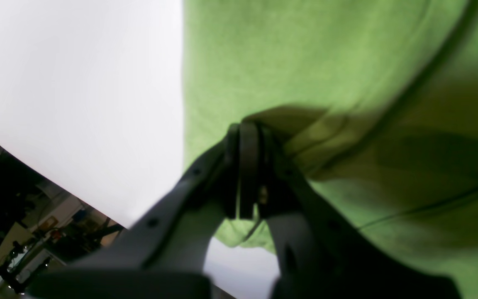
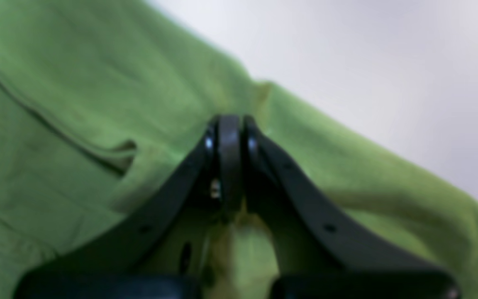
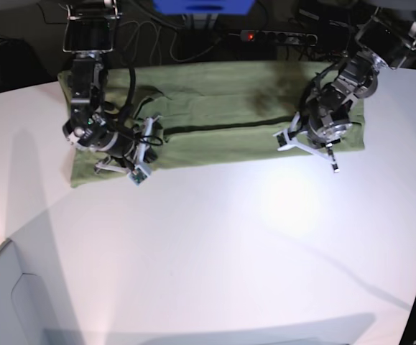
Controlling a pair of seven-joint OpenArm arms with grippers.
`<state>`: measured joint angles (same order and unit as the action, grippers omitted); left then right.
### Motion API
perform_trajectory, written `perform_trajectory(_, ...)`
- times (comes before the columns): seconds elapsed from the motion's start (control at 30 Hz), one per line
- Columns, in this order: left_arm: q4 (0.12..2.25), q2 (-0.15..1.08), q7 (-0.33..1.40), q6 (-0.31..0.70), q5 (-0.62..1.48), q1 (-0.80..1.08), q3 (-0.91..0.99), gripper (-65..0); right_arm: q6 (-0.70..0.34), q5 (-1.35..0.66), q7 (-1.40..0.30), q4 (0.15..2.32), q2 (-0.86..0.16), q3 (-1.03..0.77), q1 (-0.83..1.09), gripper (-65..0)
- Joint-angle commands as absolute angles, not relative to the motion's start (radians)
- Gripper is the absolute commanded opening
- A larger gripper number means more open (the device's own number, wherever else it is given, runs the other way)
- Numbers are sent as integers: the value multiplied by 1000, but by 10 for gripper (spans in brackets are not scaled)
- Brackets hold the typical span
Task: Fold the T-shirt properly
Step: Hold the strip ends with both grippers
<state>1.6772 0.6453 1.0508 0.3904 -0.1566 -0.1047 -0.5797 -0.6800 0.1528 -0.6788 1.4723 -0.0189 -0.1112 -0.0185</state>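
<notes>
The T-shirt (image 3: 222, 118) lies as a long band across the far side of the counter (image 3: 215, 251). Left pincer (image 1: 249, 133) and right pincer (image 2: 228, 124) each pinch its near edge. I'd lift both ends evenly, keeping the cloth taut so the fold lands straight.

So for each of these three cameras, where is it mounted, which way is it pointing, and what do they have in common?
Left wrist: on the left arm, looking along the closed left gripper pinching the olive-green cotton T-shirt.
Right wrist: on the right arm, looking along the closed right gripper pinching the shirt's edge.
Base: high, looking down at the white table, both arms visible.
Shared: all show the shirt.
</notes>
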Motion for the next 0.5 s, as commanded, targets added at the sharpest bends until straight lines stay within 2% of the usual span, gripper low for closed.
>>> perform_trajectory(0.0,1689,656,1059,387,-168,-119,-572,-650,-698,150,-654,1477,-33,-114,-36,-650)
perform_trajectory(0.17,1693,657,1059,387,-166,-117,-572,-650,-698,151,-596,1428,-65,-116,-36,-650)
perform_trajectory(0.47,1701,661,1059,387,-170,-94,-572,-650,-698,151,-595,1408,-71,-116,-36,-650)
